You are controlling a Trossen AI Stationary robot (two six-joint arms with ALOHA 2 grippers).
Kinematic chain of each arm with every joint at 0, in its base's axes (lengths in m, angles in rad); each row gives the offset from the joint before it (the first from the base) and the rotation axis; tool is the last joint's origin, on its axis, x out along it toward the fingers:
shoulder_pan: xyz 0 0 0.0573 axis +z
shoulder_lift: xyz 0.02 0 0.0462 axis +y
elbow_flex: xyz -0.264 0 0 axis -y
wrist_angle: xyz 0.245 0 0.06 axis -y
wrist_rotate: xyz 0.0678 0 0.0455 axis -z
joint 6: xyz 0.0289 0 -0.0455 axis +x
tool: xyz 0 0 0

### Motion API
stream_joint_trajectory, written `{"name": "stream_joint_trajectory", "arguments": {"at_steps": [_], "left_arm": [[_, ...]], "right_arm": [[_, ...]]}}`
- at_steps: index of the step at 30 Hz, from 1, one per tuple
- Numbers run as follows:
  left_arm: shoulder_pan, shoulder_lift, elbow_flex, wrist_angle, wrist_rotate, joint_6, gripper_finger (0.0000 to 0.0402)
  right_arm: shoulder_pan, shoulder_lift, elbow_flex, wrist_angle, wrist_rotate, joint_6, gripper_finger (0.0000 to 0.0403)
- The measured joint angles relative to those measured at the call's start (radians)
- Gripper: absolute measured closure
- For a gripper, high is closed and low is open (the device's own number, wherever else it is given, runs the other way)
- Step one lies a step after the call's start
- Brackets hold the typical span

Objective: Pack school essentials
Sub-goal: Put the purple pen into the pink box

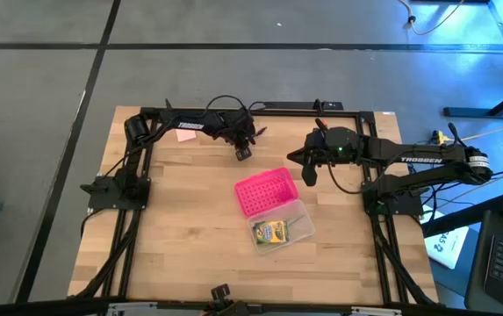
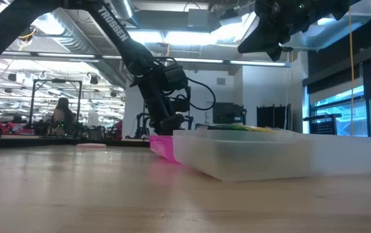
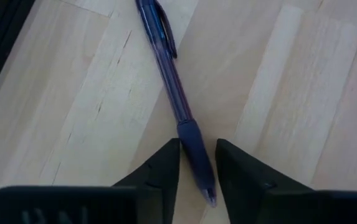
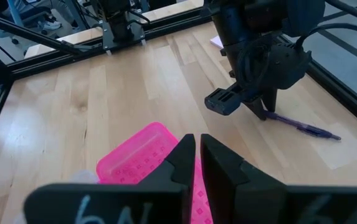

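1. Closing on the pen (image 3: 177, 99), the left pincer (image 3: 197, 177) is sitting low at the table (image 1: 181, 228), far from the clear case (image 1: 282, 230) and toward the back rail; its two fingers (image 3: 159, 168) are straddling the pen's dark grip end with only slim gaps, so the squeeze looks nearly made but I cannot call it a firm hold.
2. Doing this well probably means keeping the fingers square across the barrel, finishing the squeeze before lifting, and rising straight up so the pen is not rolling or pivoting out.
3. Hovering above the table just beyond the pink perforated lid (image 1: 267, 191), which is leaning against the case's far edge, the right pincer (image 4: 197, 155) is waiting with its fingers nearly touching and nothing between them.
4. Lying inside the case is one green-yellow crayon box (image 1: 270, 233); one pink sticky-note pad (image 1: 185, 135) is lying at the back rail, well apart from the case.
5. Counting what shows: one pen, one crayon box, one sticky-note pad, one case, one lid, two pincers.
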Motion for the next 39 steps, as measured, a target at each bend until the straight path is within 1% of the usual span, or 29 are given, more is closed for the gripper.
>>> {"name": "stream_joint_trajectory", "arguments": {"at_steps": [9, 13, 24, 33, 39], "left_arm": [[0.0, 0.0, 0.0, -0.001, -0.002, 0.001, 0.0368], [0.0, 0.0, 0.0, -0.002, -0.002, 0.001, 0.0384], [0.0, 0.0, 0.0, -0.008, -0.002, 0.001, 0.0386], [0.002, -0.021, -0.003, -0.054, -0.009, -0.005, 0.0387], [0.002, -0.049, -0.003, -0.105, -0.009, -0.007, 0.0387]], "right_arm": [[0.0, 0.0, 0.0, 0.0, 0.0, -0.001, 0.0373], [0.0, 0.0, 0.0, 0.0, -0.001, 0.0, 0.0373], [0.0, 0.0, 0.0, 0.0, -0.006, -0.001, 0.0373], [0.0, 0.0, 0.0, 0.0, -0.18, 0.001, 0.0373], [0.0, -0.001, 0.0, -0.003, -0.194, 0.001, 0.0373]]}}
